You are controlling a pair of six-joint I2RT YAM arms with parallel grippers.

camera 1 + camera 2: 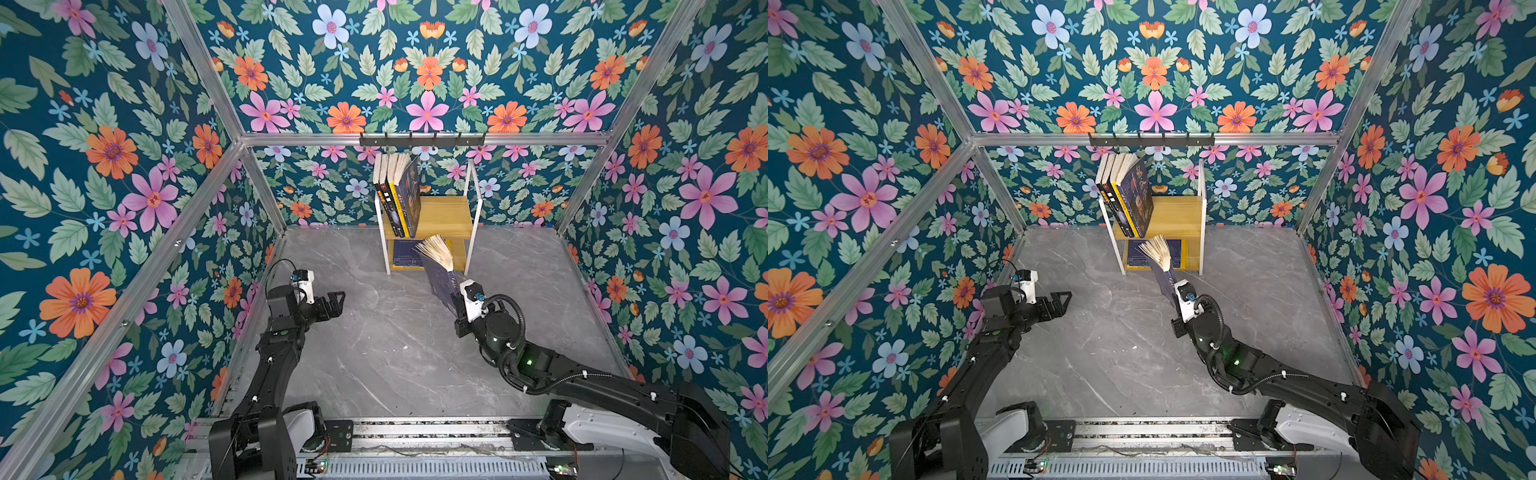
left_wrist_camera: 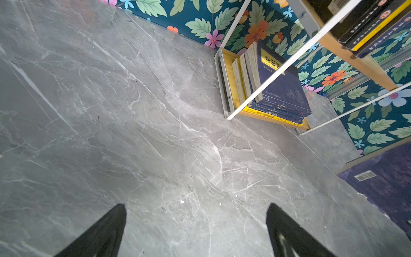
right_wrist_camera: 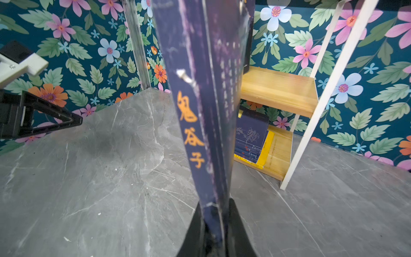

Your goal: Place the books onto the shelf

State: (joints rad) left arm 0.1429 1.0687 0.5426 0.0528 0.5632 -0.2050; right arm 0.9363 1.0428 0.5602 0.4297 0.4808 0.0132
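The shelf (image 1: 444, 212) (image 1: 1177, 212) stands against the back wall. Four books (image 1: 397, 191) lean upright at the left of its upper tier. A flat stack of navy and yellow books (image 2: 280, 89) (image 3: 251, 138) lies on the lower tier. My right gripper (image 1: 457, 305) (image 3: 214, 203) is shut on the lower end of a purple-blue book (image 1: 440, 278) (image 3: 200, 89). That book is held up off the floor, its pages fanned out just in front of the lower tier. My left gripper (image 1: 332, 305) (image 2: 196, 207) hangs open and empty above the floor, left of the shelf.
A black hook rail (image 1: 422, 140) runs along the aluminium bar above the shelf. Floral walls close in the grey marble floor (image 1: 395, 353) on three sides. A metal base rail (image 1: 415, 432) crosses the front edge.
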